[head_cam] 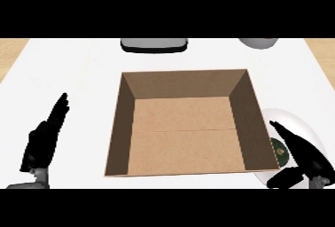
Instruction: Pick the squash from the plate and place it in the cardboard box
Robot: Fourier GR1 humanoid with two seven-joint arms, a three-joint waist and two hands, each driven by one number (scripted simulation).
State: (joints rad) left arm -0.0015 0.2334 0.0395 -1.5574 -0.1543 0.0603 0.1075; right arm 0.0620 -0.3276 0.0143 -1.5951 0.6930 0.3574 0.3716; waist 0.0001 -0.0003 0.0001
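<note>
Obstructions: a grey and black object (154,45) and a grey rounded item (259,42) sit at the white counter's (78,75) far edge, beyond the open brown cardboard box (183,128). Just right of the box, the right hand (302,156) covers the white round plate (294,124), fingers reaching straight over a dark green squash (280,152) lying mostly hidden, its axis unclear. Left hand (47,135) rests open left of the box, fingers straight.

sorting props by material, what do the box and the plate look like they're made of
Box: looks like cardboard, matte brown, with thin flat walls and a crease line across its floor. Plate: smooth white, faintly shaded, probably glazed ceramic, though plastic would look the same. The right hand hides much of it.
</note>
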